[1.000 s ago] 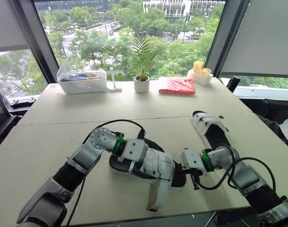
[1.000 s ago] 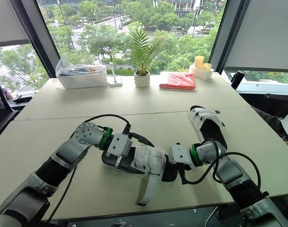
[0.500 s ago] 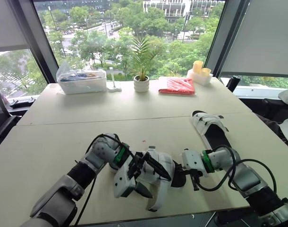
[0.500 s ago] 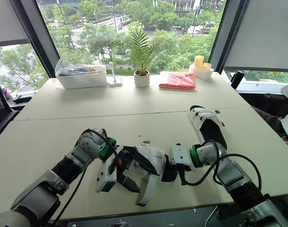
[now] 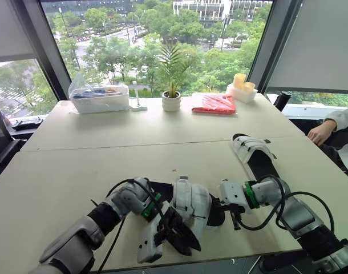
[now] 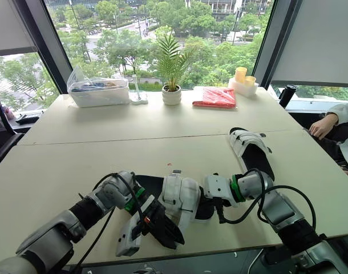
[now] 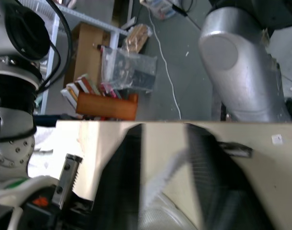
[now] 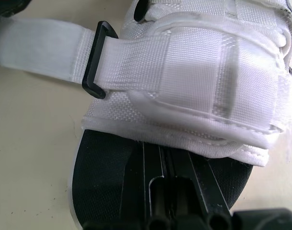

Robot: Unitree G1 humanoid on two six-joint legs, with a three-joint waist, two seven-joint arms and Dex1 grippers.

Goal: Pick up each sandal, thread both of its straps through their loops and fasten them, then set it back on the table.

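Mid-fastening, by the look of it, on the near sandal [image 5: 190,202], flat at the front edge of the counter [image 5: 60,171]. Pinned at the sole's end by the right fingers [image 8: 158,191], clamped there. Already threaded: strap [image 8: 40,45] through its loop [image 8: 95,60], loose end drawn toward the left fingers [image 5: 178,240]. Those apart, either side of the strap, just off the counter edge. Next, probably: close on the strap, pull taut, fold back over the upper, press down.
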